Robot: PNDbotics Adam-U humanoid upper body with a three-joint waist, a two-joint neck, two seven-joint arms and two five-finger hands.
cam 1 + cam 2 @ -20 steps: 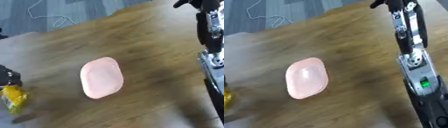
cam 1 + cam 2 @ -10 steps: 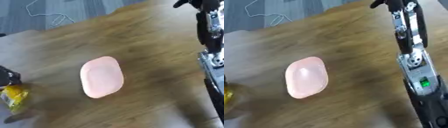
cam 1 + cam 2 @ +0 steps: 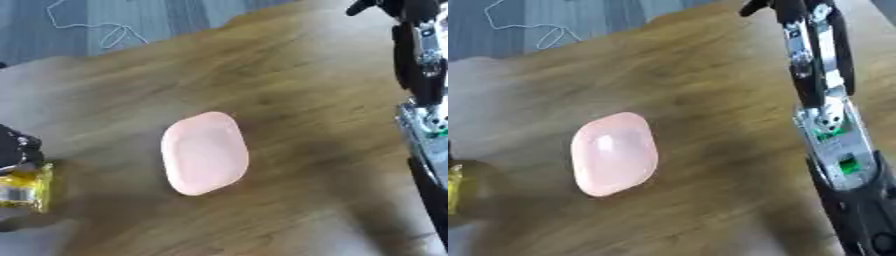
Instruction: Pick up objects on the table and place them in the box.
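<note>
A pale pink rounded square dish lies flat in the middle of the wooden table. At the left edge my black left hand is curled over a yellow packet, which hangs just below it with a shadow beneath. My right arm runs up the right side. The black and silver right hand shows large at the upper right, far from the dish. No box is in view.
Beyond the table's far edge lies grey floor with a thin white cord on it. Bare wood surrounds the pink dish on all sides.
My left hand with the yellow packet has shifted slightly toward the left edge. The pink dish and the right arm have stayed where they were.
</note>
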